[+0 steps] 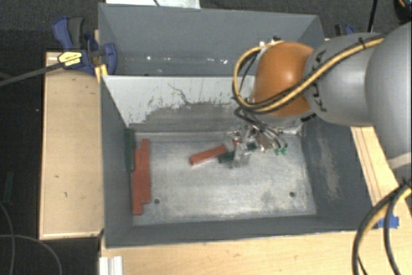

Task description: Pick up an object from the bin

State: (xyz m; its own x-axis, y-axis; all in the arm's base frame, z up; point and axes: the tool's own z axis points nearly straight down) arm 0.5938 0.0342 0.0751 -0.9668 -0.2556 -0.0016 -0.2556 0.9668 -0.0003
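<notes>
My gripper [239,152] hangs low over the middle of the bin floor, under the orange wrist cover. Its fingertips sit at the right end of a small red-brown flat piece [207,156] that lies slanted on the floor, and a dark bit shows right at the tips. Whether the fingers are round the piece is hidden by the gripper's own parts. A long red-brown strip [141,176] lies along the bin's left wall with a dark green strip [130,150] beside it, well away from the gripper.
The arm reaches in from the right and covers the bin's right back corner. The floor in front of the gripper and toward the front right is bare metal with a few screw holes.
</notes>
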